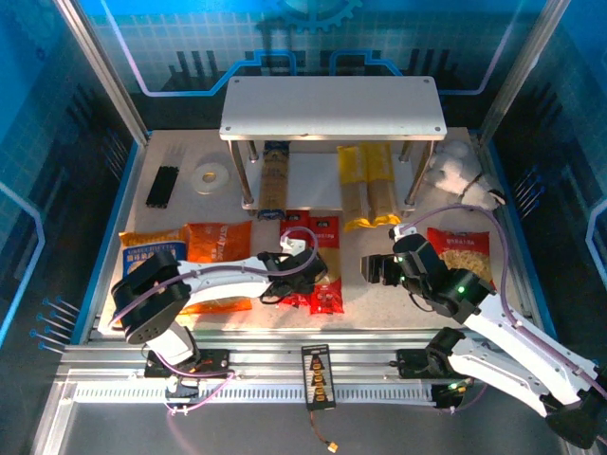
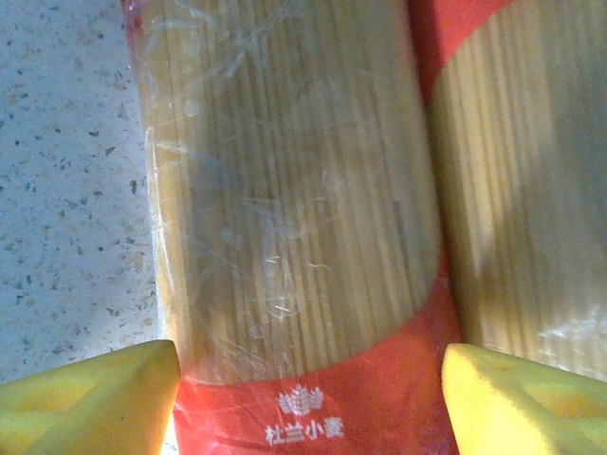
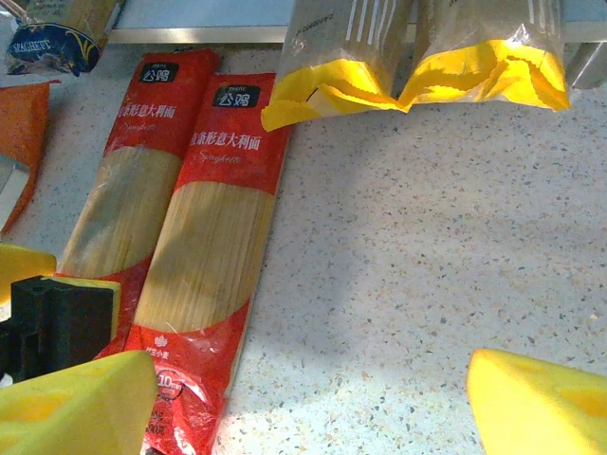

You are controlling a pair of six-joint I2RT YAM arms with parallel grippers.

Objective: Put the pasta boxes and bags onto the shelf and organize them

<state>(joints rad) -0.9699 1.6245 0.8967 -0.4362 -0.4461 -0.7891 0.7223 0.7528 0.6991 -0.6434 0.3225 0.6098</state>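
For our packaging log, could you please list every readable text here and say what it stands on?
"公鸡": black label on both red packs.
"杜兰小麦": one red pack's lower band, left wrist view.
"SPAGHETTI": blue-and-yellow pack.
"意大利面" and "Spaghetti": red packs.
Other print on packs and bags: too small or blurred to read.

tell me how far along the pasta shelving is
Done: the blue-and-yellow spaghetti pack and two yellow packs lie on the lower board of the shelf. In hand: the left hand straddles one red pack, lying flat on the table; whether it grips is unclear. Left: the other red pack and the blue-orange bag, orange bag and red bag on the table. The right hand is open and empty.
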